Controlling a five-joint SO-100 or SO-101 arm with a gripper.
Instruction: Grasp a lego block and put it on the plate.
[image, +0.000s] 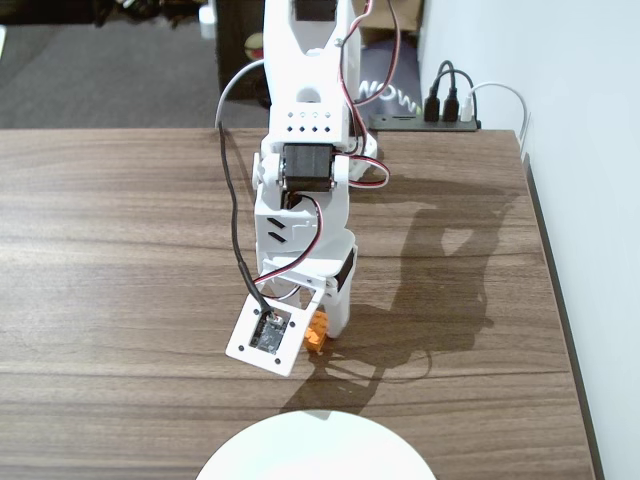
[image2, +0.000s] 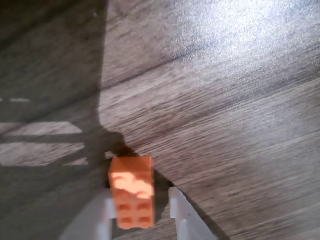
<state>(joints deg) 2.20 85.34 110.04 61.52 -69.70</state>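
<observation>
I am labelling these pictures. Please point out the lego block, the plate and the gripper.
lego block (image2: 131, 192): wrist view, on its studded top.
plate (image: 315, 450): fixed view, on its bare white surface.
gripper (image2: 140, 212): wrist view, midway between its fingertips.

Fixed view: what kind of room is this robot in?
Probably a home or office desk, though I can't be sure. There's a wood-grain table against a white wall, a power strip with plugs in it, and grey carpet behind.
</observation>
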